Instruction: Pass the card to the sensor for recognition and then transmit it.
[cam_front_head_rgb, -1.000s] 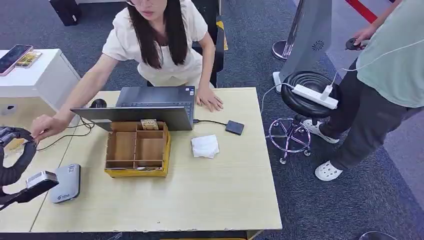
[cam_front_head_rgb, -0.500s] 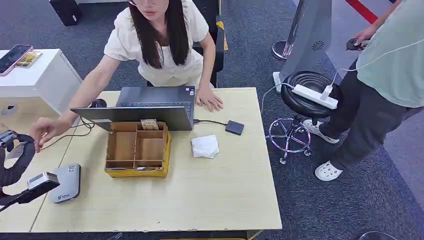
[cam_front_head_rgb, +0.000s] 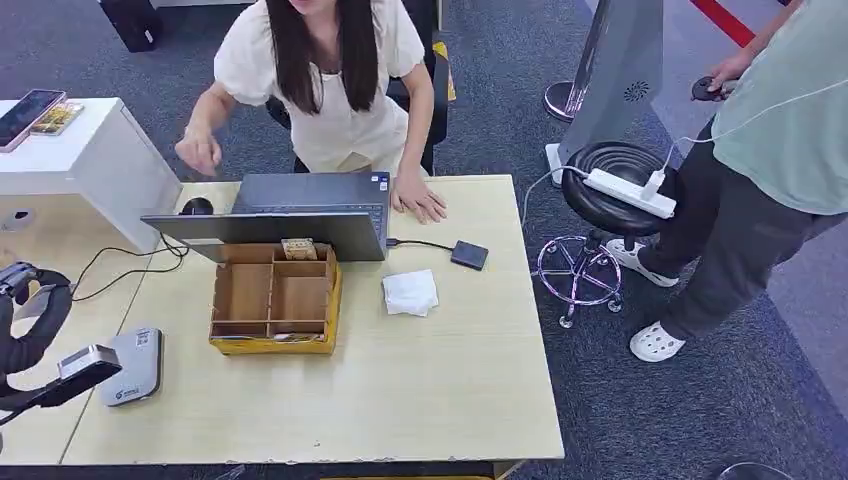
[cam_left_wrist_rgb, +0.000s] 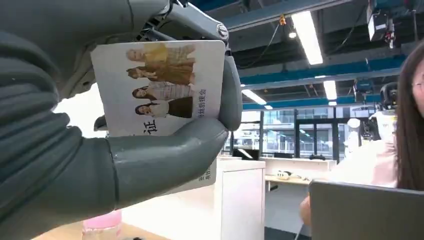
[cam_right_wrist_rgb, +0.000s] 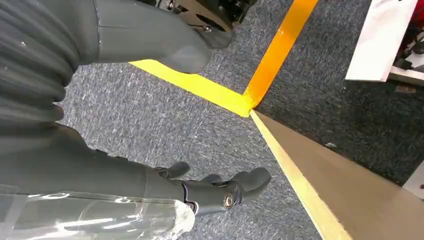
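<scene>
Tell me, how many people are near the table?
2: one person behind the laptop across the table, another person standing on its right. Others may be out of frame.

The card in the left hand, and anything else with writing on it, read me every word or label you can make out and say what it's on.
"证": a large character on the card, below the printed photos of people.
"丝后援会": small characters running along the card's edge; the start of the line is unclear.
More small print near the thumb of the left hand: too small to read.
Logo on the grey sensor: too small to read.
Sticker on the laptop: blurred.
</scene>
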